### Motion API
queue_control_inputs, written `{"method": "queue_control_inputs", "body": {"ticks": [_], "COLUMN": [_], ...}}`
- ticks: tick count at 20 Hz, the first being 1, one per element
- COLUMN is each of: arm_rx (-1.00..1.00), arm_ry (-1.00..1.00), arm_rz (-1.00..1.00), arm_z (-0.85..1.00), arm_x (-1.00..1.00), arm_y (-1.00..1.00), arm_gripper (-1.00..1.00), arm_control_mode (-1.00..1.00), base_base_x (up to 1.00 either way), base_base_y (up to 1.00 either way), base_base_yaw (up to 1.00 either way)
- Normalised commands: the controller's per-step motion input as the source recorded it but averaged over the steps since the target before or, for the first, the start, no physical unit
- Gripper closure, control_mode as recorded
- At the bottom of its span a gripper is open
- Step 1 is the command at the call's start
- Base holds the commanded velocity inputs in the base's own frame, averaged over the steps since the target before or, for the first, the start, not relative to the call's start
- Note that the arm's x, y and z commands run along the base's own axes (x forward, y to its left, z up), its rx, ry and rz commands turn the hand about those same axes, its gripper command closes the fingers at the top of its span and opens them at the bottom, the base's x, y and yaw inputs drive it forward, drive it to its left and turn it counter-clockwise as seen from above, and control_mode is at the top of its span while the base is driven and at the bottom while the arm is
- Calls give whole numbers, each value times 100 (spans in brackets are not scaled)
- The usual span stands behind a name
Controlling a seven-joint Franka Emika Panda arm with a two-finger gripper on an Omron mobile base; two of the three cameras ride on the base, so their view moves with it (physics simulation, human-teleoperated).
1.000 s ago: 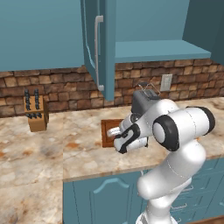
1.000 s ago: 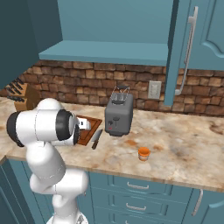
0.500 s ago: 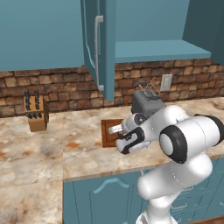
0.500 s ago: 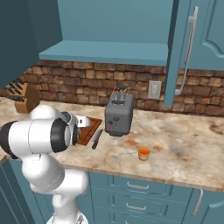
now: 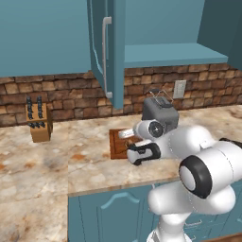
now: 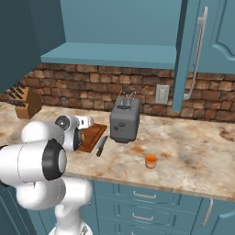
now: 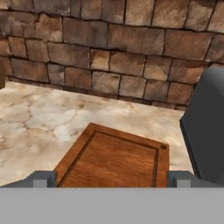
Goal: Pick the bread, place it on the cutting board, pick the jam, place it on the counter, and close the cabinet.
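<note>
I see the cabinet (image 6: pixel 114 27) standing open, its door (image 5: pixel 108 49) swung out toward me with the pale bar handle (image 5: pixel 106 56) on its face; the shelf (image 6: pixel 110 55) I can see inside is bare. The board (image 7: pixel 116 159) lies flat on the worktop (image 6: pixel 193 147) just left of the toaster (image 6: pixel 125 120), and the part of its grooved top that I see in the hand view carries nothing. I cannot make out the bread in any view.

The jam (image 6: pixel 150 161) sits upright on the worktop, an orange jar, near the front edge and to the right of the toaster, apart from it. A knife (image 6: pixel 101 145) lies on the worktop between the board's right edge and the toaster. The knife block (image 5: pixel 38 123) stands far left against the brick wall (image 7: pixel 109 52). An outlet (image 6: pixel 161 93) is on the wall behind the toaster.

My end effector (image 5: pixel 130 152) hangs low over the near part of the board. In the hand view the two fingertips (image 7: pixel 41 178) are spread wide with nothing between them, the board's far part lying in the gap. The toaster's dark side fills the right edge of that view, close to the right fingertip.
</note>
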Motion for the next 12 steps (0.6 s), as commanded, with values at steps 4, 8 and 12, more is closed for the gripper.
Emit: {"method": "queue_control_inputs", "body": {"ticks": [4,8,12], "arm_rx": [0,0,0], "arm_ry": [-13,-12,-10], "arm_rz": [-1,-1,-1], "arm_z": [57,55,51], "arm_x": [-11,-18,-18], "arm_y": [0,0,0], "arm_gripper": [-100,-100,-100], "arm_control_mode": [-100,-100,-100], "base_base_x": [0,0,0], "base_base_y": [0,0,0], "base_base_yaw": [0,0,0]}}
